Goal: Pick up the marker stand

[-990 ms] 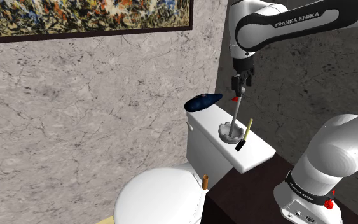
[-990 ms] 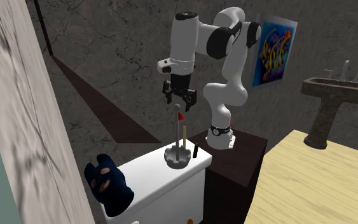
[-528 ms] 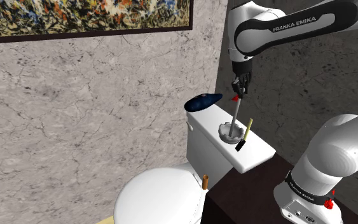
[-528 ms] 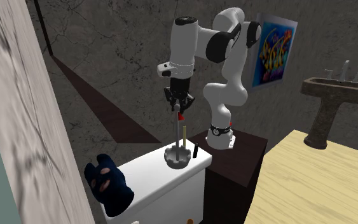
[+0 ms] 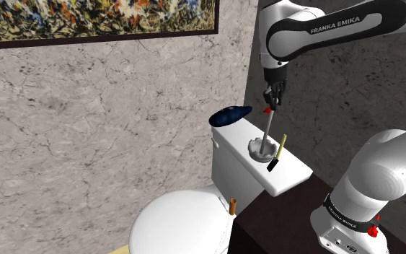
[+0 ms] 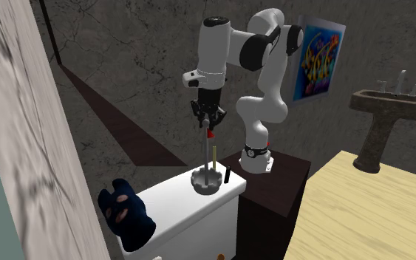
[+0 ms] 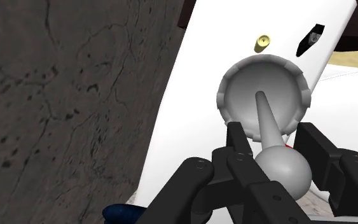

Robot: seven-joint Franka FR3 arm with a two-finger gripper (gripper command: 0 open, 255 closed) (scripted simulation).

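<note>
**Shoulder view:** "FRANKA EMIKA" reads in white on the dark upper link of the arm (image 5: 316, 29). The same lettering is on the lower link nr the stand. The jaws hang straight down over the toilet tank (image 5: 230, 141), at the top of the marker stand (image 5: 261, 148)'s thin pole, just above a small red tag (image 5: 267, 111). The marker stand's round grey base sits on the tank lid w/ the pole upright. A yellow marker (image 5: 282, 143) stands just beside the base, and a black marker (image 5: 272, 165) is nr the lid's edge. A dark blue cloth item (image 5: 231, 114) lies at the lid's far end, apart from the base. The framed painting (image 5: 100, 18) on the marbled wall carries no legible text.

**2nd exterior view:** The jaws look drawn in narrow round the pole's top, w/ the base flat on the white lid. A bright poster (image 6: 318, 59) hangs behind the arm; its marks can't be read. A pedestal sink (image 6: 391, 103) is at this view's right.

**Wrist view:** Both fingers (image 7: 238, 143) flank the grey ball (image 7: 285, 168) capping the pole. The ball fills the gap btwn them, so the jaws are clenched on it, as far as shows. The pole runs down to the scalloped base on the lid. The yellow & black markers stand beyond the base, clear of it.
</note>
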